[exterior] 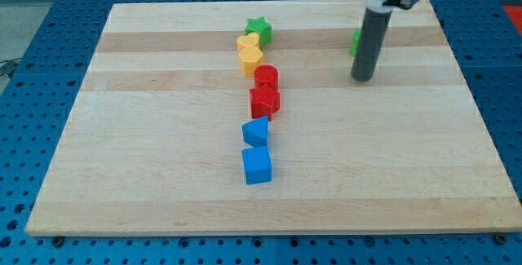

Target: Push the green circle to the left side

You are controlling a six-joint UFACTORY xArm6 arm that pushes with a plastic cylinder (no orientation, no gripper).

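Note:
The green circle (pixel 355 42) sits at the view's upper right of the wooden board (pixel 147 151), mostly hidden behind my dark rod; only a green sliver shows at the rod's left. My tip (pixel 362 78) rests on the board just below and slightly right of the circle, close to it; I cannot tell whether they touch.
A column of blocks runs down the board's middle: a green star (pixel 258 28), a yellow heart (pixel 249 45), a yellow block (pixel 251 61), a red cylinder (pixel 266 77), a red star-like block (pixel 265 100), a blue block (pixel 256 131) and a blue cube (pixel 256 165).

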